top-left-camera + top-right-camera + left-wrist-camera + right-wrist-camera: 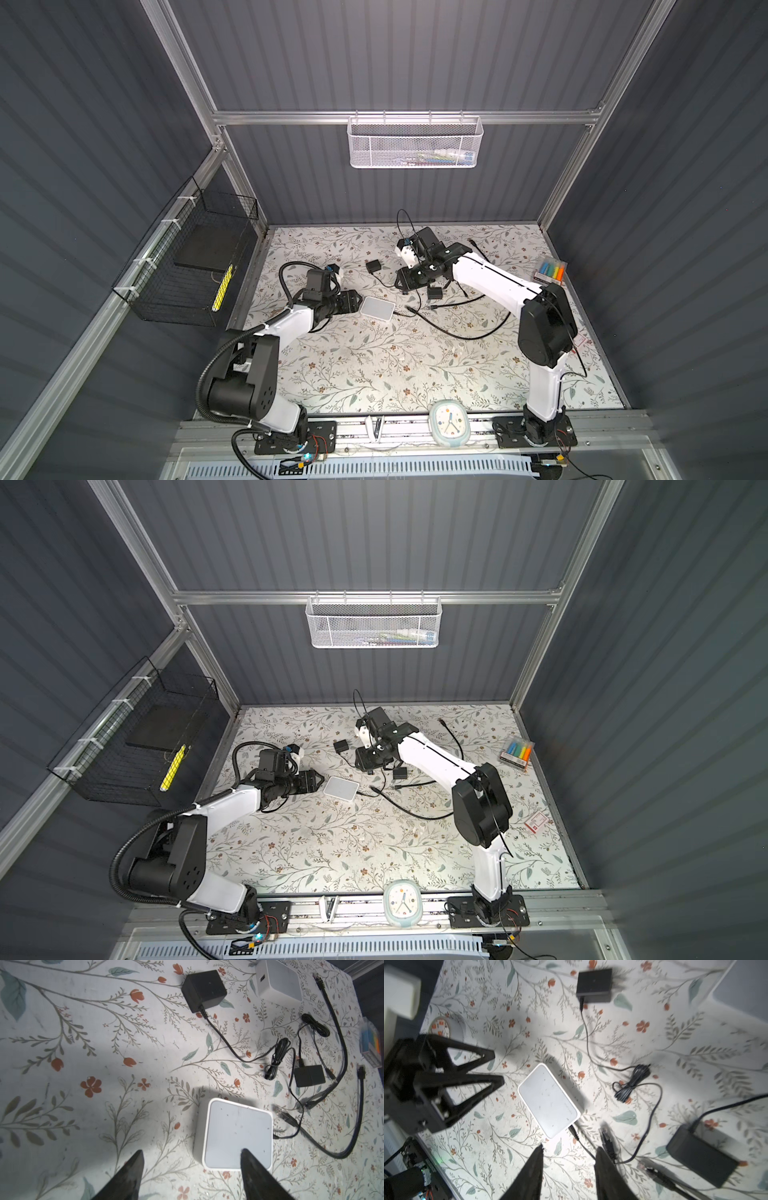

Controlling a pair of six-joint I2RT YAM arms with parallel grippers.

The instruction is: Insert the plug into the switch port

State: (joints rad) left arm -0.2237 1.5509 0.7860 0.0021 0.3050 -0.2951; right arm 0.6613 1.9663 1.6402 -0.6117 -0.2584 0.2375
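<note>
A flat, square, white plastic network switch point(377, 309) was seen lying near the middle of a floral-patterned tabletop point(374, 374). The left gripper point(192, 1155) was positioned low, just to the left of the switch, with its two black pointed fingers spread wide and nothing gripped between them. In the right wrist view a strip of bare table was visible between its tips and the switch. The right gripper point(570, 1150) was held above the table, to the right of the switch and a little farther back. Its fingers were parted and nothing was clasped in them. A thin black barrel plug point(572, 1129) on a slim black lead was shown with its tip against the right side of the switch; whether it was fully seated could not be told. A clear-tipped network plug point(604, 1132) on a thicker black cable was seen lying on the table just right of the switch, pointed toward it but apart from it. A small black power adapter point(374, 266) was placed beyond the switch on the far side. A second black adapter point(434, 293) was seen farther to the right, among loose black leads.
</note>
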